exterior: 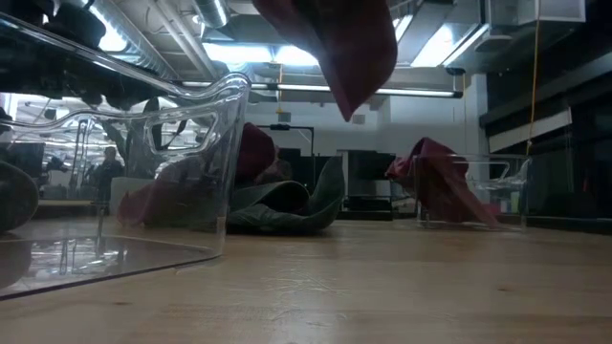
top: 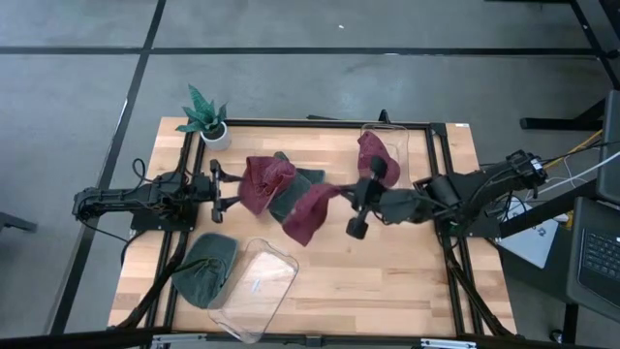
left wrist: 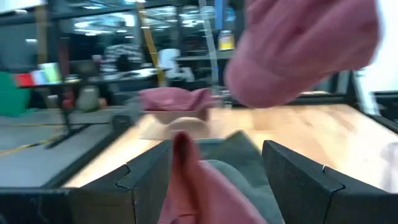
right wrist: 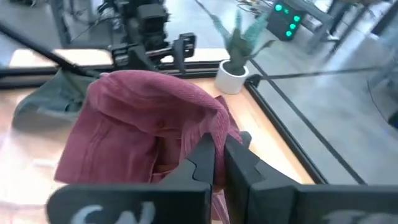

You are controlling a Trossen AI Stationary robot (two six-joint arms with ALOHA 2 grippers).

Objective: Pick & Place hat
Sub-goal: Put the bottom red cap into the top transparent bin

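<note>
Maroon corduroy hat point(top: 312, 213) hangs above the worktop point(top: 387, 276) centre, pinched by the clenched right gripper point(top: 347, 197) reaching in from three o'clock. The left gripper point(top: 221, 191), fingers spread, sits at nine o'clock against another maroon hat point(top: 265, 181) lying on a green hat point(top: 294, 189).

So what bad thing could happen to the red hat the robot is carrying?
The right end effector pinches the lifted red hat only by an edge, so it might slip out. The hat hangs high over the green hat and could fall on it. The open left end effector sits close by another red hat, so the arms might bump.
</note>
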